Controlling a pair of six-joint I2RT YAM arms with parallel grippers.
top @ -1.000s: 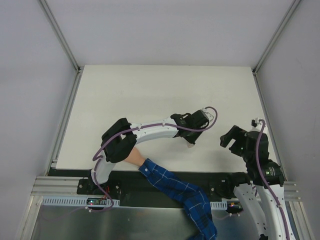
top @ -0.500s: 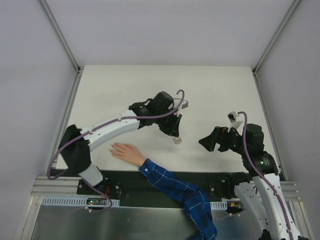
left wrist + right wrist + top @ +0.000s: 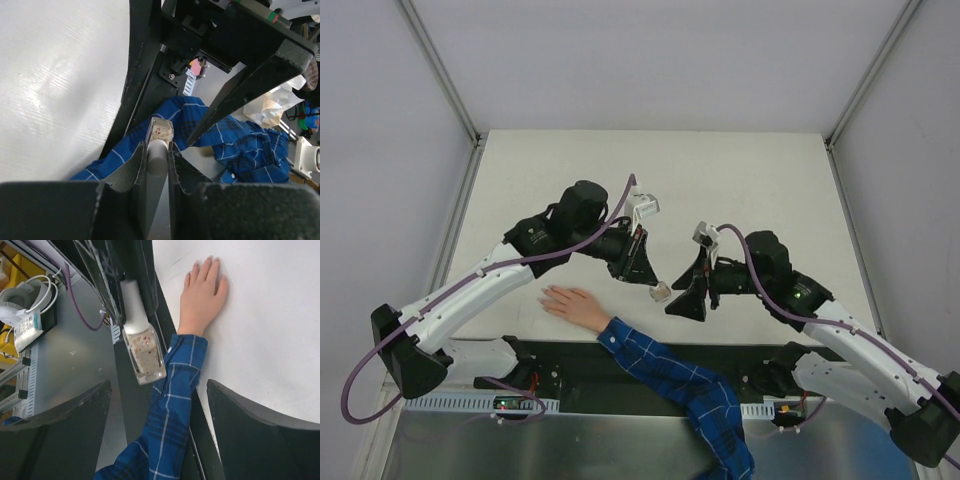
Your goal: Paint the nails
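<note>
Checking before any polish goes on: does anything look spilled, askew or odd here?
Nothing stands out. The bottle is closed, clamped by its white cap in the left gripper; no spill shows. The hand lies flat on the table; the right gripper is open.

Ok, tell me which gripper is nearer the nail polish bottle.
Left. The left gripper is shut on the white cap of the bottle; the right gripper is open close beside it, not touching.

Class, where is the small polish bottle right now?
The bottle hangs centre-front in the top view, gripped in the left hand, just left of the right hand.
</note>
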